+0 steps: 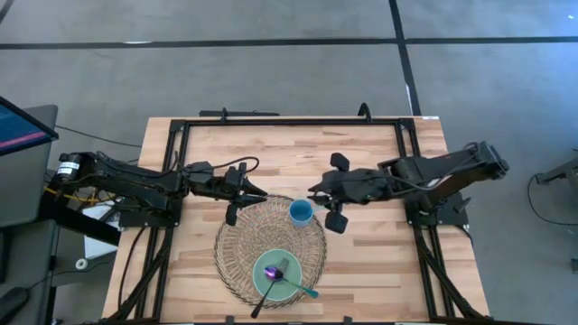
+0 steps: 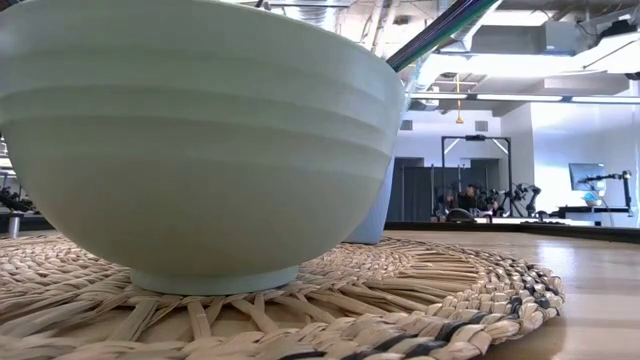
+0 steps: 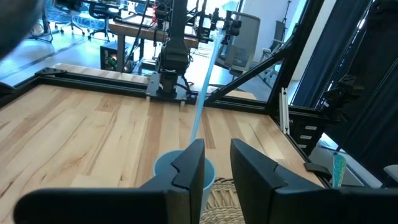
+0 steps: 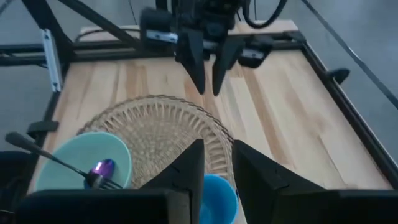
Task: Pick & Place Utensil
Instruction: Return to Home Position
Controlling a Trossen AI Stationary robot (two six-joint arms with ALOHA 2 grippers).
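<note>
A small blue cup (image 1: pixel 301 213) stands on the far part of a round woven mat (image 1: pixel 242 236). In the left wrist view a thin pale-blue handle (image 3: pixel 202 93) rises slanting out of the cup (image 3: pixel 163 167). A pale green bowl (image 1: pixel 262 260) on the mat's near part holds a purple-headed, dark-handled utensil (image 1: pixel 274 269) and a teal-handled one (image 1: pixel 303 290), both leaning on its rim. My left gripper (image 1: pixel 263 195) hovers at the mat's far-left edge, narrowly open. My right gripper (image 1: pixel 312 193) hovers just beyond the cup (image 4: pixel 216 198), narrowly open (image 4: pixel 217 158), empty.
A black metal frame (image 1: pixel 176 153) runs along the table's left, far and right edges. Bare wood lies left and right of the mat (image 4: pixel 161 124) and beyond it. In the low view the bowl (image 2: pixel 200 150) fills most of the picture, a utensil handle (image 2: pixel 440 30) jutting over its rim.
</note>
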